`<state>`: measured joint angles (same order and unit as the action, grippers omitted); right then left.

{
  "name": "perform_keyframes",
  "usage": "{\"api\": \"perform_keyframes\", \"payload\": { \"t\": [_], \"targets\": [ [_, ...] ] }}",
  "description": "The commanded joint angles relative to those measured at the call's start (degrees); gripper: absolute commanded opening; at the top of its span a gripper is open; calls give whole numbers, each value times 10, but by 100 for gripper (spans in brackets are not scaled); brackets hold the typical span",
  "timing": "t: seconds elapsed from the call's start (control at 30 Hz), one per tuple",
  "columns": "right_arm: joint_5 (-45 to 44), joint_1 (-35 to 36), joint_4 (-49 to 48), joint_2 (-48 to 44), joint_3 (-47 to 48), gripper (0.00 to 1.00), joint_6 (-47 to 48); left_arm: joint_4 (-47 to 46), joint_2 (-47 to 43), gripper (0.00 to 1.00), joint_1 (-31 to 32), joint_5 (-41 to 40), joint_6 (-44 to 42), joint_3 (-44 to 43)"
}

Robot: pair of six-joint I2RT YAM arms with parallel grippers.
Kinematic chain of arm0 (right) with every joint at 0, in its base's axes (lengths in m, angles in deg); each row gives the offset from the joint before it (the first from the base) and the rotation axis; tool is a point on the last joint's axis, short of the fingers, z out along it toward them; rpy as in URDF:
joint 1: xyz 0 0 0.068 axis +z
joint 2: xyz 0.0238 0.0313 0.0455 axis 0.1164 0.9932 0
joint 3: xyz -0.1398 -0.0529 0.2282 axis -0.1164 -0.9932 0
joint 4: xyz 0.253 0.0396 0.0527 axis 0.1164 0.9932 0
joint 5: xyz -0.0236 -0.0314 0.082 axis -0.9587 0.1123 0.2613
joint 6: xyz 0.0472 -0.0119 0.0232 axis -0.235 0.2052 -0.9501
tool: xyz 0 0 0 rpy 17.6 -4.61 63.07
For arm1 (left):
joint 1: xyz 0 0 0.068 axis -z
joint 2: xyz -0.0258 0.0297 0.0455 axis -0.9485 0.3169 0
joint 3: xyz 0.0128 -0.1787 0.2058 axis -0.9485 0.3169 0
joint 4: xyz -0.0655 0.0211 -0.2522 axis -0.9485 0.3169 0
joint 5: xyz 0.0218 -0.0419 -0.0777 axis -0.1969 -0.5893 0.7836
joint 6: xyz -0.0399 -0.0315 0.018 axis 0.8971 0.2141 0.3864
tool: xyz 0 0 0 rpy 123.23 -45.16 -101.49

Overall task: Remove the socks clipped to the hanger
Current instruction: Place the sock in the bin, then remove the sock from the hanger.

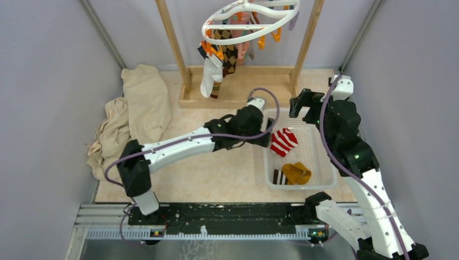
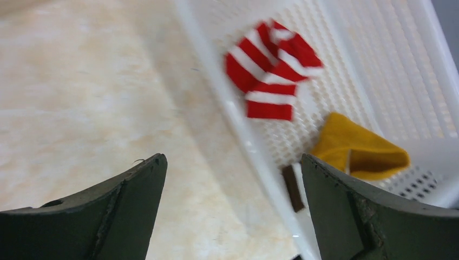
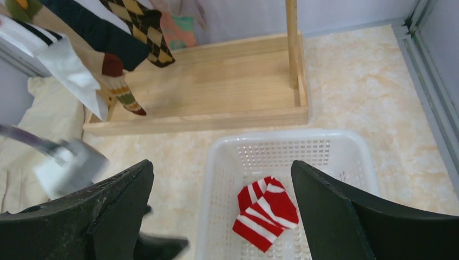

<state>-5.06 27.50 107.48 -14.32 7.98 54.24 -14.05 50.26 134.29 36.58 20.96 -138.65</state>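
The white round hanger (image 1: 250,21) hangs at the top of the wooden frame, with a white sock (image 1: 210,78), a brown argyle sock (image 1: 228,54) and others clipped under it. A red-white striped sock (image 1: 283,142) and a mustard sock (image 1: 296,172) lie in the white basket (image 1: 327,162). My left gripper (image 1: 267,137) hovers open and empty over the basket's left rim (image 2: 243,135). My right gripper (image 1: 303,104) stands open and empty above the basket's far end. In the right wrist view the striped sock (image 3: 266,212) lies below it.
A beige cloth (image 1: 135,114) is heaped at the left wall. The wooden frame's base (image 1: 238,95) stands just behind the basket, with its two posts rising on either side of the hanger. Grey walls close in the left and right sides.
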Motion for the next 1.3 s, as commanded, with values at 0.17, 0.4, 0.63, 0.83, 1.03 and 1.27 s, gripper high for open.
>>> {"api": "perform_keyframes", "payload": {
  "t": [0.17, 0.4, 0.63, 0.83, 1.03, 1.27],
  "targets": [
    [64, -4, -60, -22, -80, 98, -20, -127, -179, 99, -165, -153, -70, 162],
    [109, -4, -82, -4, -110, 98, -35, -243, -186, 99, -287, -73, -131, 193],
    [121, -4, -105, 17, -139, 97, -47, -380, -183, 99, -388, 106, -101, 247],
    [119, -4, -112, 24, -151, 97, -46, -500, -145, 98, -441, 252, -74, 272],
    [127, -5, -124, 36, -163, 97, -52, -553, -91, 98, -450, 332, -60, 257],
    [130, -9, -132, 45, -172, 97, -48, -572, -61, 98, -453, 336, -58, 249]
  ]
}}
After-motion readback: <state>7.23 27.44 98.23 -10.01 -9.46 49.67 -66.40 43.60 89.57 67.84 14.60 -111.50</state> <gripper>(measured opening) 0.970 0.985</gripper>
